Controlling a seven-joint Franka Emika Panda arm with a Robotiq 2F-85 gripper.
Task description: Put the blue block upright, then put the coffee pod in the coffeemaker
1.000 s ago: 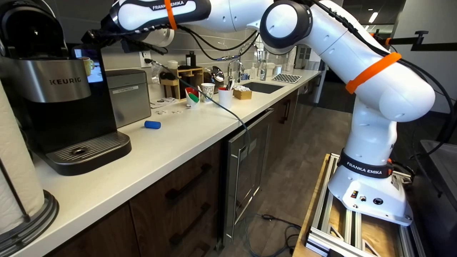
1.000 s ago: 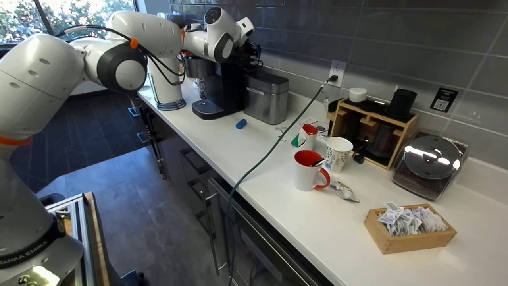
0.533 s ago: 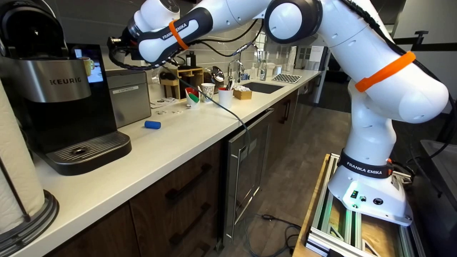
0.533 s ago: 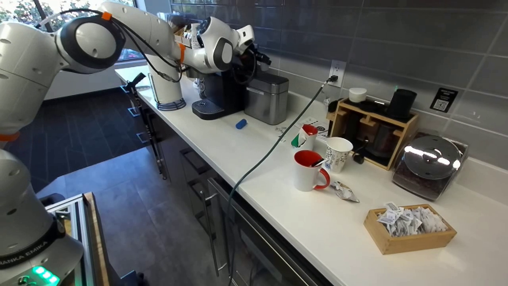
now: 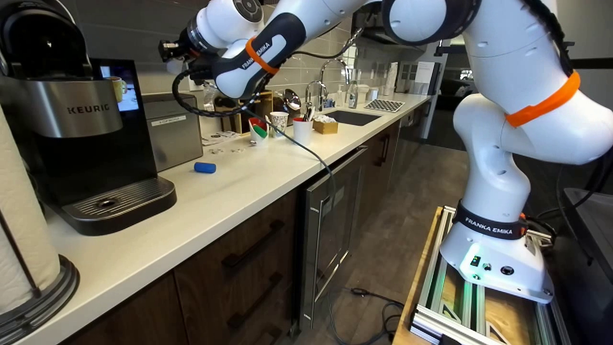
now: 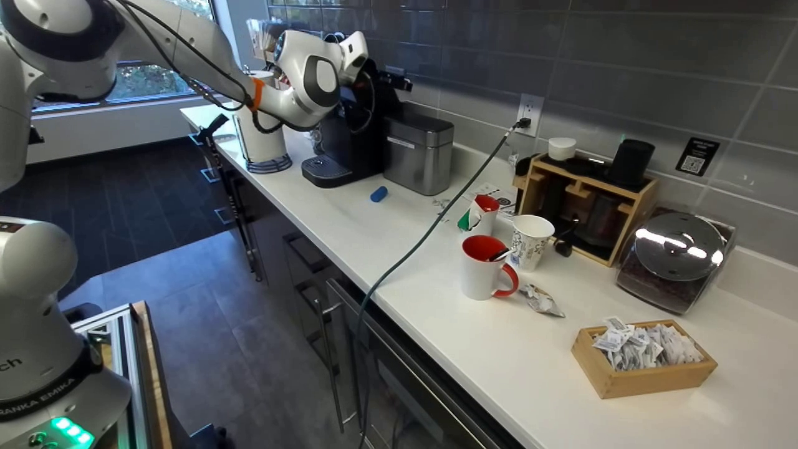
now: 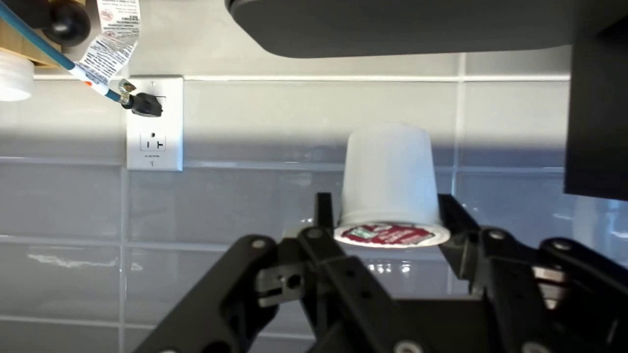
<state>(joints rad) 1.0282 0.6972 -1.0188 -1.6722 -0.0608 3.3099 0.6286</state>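
The blue block [image 5: 205, 167] lies on its side on the counter, right of the coffeemaker [image 5: 96, 108]; it also shows in an exterior view [image 6: 379, 194]. The coffeemaker's top is raised, its screen lit, and its drip tray bare. My gripper [image 7: 387, 215] is shut on the white coffee pod [image 7: 390, 171]. The fingers grip it near its rim; the red-printed lid faces up, as the wrist view is upside down. The gripper also shows in both exterior views [image 5: 175, 51] [image 6: 396, 81], held high beside the coffeemaker, above the grey metal box.
The grey metal box [image 5: 173, 129] stands against the coffeemaker; its lid [image 7: 392, 29] shows in the wrist view. A cord [image 6: 436, 218] runs from the wall outlet [image 7: 155, 122] across the counter. Mugs [image 6: 483, 268], a paper cup [image 6: 530, 243] and a paper towel roll [image 5: 24, 215] stand there.
The arm has drawn back toward its base, and the gripper has moved away from the coffeemaker's screen and turned. The base lights have turned green. The blue block has not moved.
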